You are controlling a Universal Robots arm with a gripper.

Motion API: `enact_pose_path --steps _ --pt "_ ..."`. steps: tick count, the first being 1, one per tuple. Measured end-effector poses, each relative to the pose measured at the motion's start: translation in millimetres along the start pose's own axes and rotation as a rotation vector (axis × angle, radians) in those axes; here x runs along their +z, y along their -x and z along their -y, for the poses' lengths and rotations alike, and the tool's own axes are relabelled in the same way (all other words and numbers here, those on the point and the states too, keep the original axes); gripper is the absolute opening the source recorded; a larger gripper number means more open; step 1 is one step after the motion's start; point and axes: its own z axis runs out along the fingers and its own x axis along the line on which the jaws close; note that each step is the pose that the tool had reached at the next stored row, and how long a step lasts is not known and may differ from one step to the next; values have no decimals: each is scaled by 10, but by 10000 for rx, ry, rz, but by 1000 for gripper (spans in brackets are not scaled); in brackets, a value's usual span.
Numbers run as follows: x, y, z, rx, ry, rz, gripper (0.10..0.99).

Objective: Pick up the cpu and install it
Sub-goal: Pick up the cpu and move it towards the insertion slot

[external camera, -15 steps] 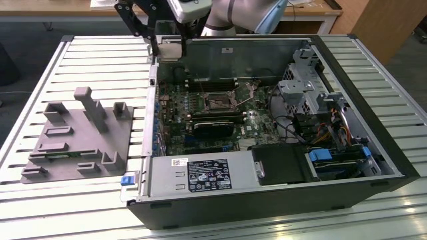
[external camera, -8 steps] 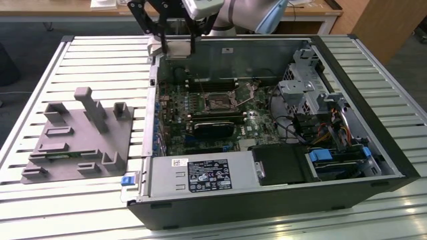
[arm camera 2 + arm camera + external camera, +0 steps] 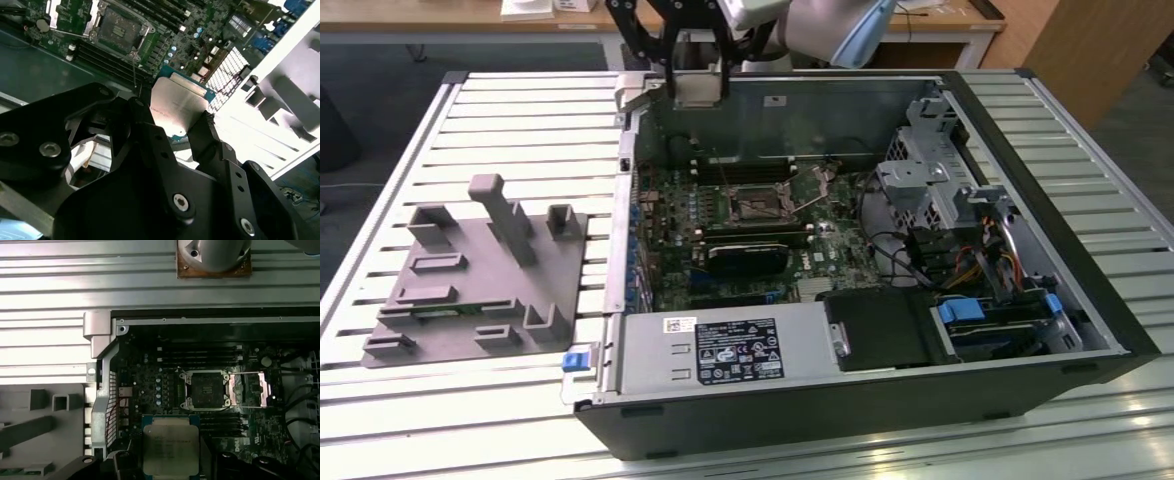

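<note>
Holding the cpu (image 3: 179,102) in the gripper (image 3: 175,120), with the black fingers (image 3: 206,136) drawn in to just the chip's width and pressed against two of its opposite edges. Touching nothing else. Carried roughly flat, shiny metal lid turned up toward both wrist cameras, with a thin green border showing round the lid in the first wrist view (image 3: 170,447).

Reaching down from above with the arm (image 3: 825,25), wrist turned so that the fingers point down into the open computer case (image 3: 1067,300). Hanging in the exterior view over the case's far wall, near the far corner on the exterior view's left, with the chip (image 3: 695,85) high above the case floor. Well clear of the motherboard (image 3: 720,215) lying on that floor.

Not yet seated: kept apart from the socket (image 3: 206,390) in the middle of the board inside the case. Socket frame open, with the metal load plate (image 3: 255,390) swung back and lying just beside it. Flanked by rows of long dark memory slots (image 3: 197,354) on the board.

Outside the case, just beside its wall on the exterior view's left: a grey plastic tray (image 3: 467,270) with upright blocks, resting on the slatted table (image 3: 520,110) that also bears the case.
</note>
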Motion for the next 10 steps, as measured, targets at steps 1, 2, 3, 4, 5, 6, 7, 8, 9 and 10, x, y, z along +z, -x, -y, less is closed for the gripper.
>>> enact_pose_path --steps 1,2,3,4,5,6,7,8,9,10 --pt "9 17 -30 -1 0 0 541" --pt "18 34 -59 -1 2 1 541" --pt "26 49 -89 0 1 0 541" --pt "35 66 -119 0 1 0 541" --pt "42 82 -146 -1 0 0 541" --pt "50 99 -172 -2 1 0 541" --pt "56 115 -195 -3 0 -1 541" --pt "62 132 -213 -2 2 0 541" --pt "67 155 -228 -1 1 0 541" --pt "70 183 -240 0 1 0 541"
